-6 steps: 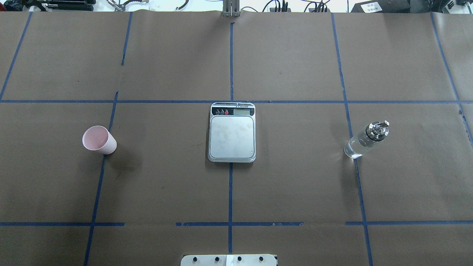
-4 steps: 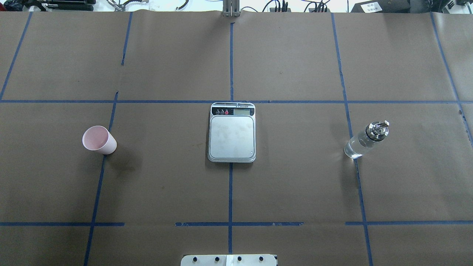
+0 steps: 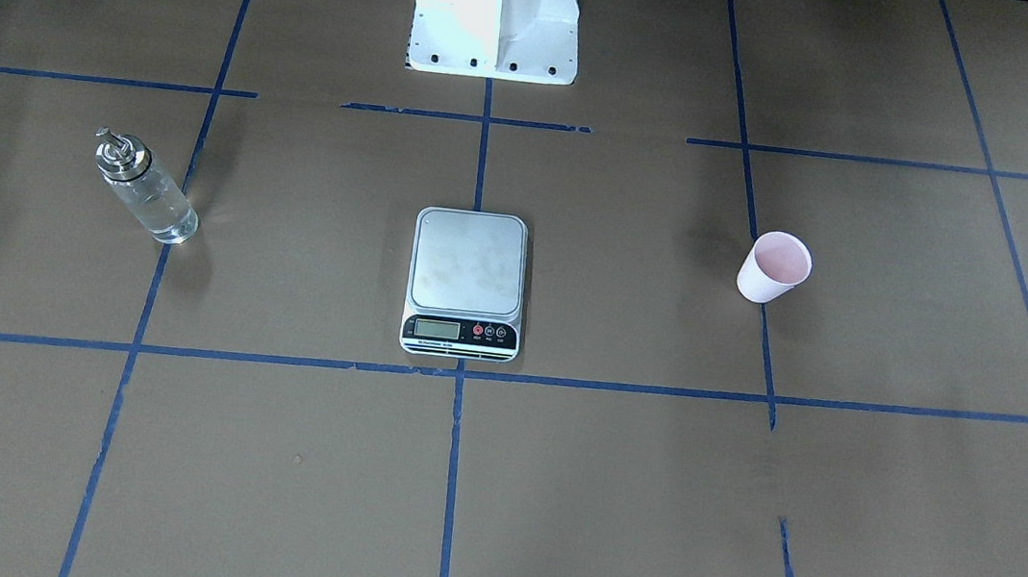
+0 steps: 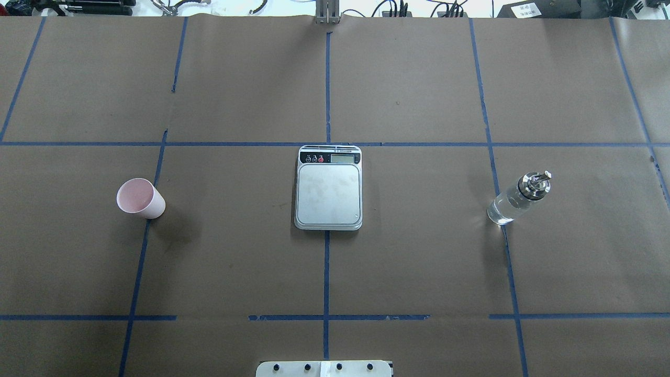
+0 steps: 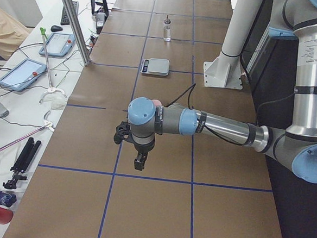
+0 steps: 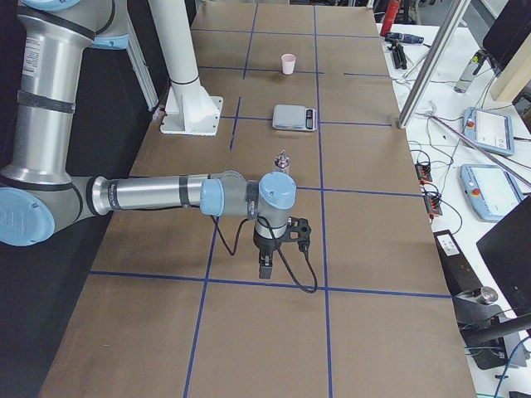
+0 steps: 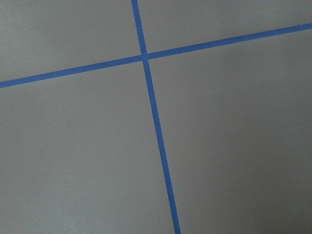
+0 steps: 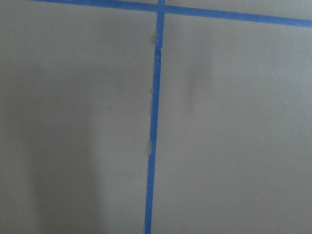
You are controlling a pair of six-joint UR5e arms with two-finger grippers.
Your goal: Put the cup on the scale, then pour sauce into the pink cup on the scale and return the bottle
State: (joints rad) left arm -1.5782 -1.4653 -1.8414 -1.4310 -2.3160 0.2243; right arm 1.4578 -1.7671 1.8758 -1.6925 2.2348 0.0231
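Note:
The pink cup (image 4: 140, 198) (image 3: 774, 268) stands upright on the brown paper, on my left side. At the centre lies the steel scale (image 4: 328, 195) (image 3: 468, 269) with nothing on its platform. The glass bottle (image 4: 518, 199) (image 3: 143, 191) of clear sauce stands upright on my right side, silver cap on. My left gripper (image 5: 139, 161) hangs over bare paper far from the cup, and my right gripper (image 6: 265, 267) hangs likewise far from the bottle. Both show only in the side views, so I cannot tell whether they are open or shut. The wrist views hold only paper and blue tape.
The white robot base (image 3: 497, 16) stands behind the scale. Blue tape lines grid the paper. A side bench with tablets (image 5: 23, 71) and cables runs along the far edge, with a metal post (image 5: 73, 20) at its edge.

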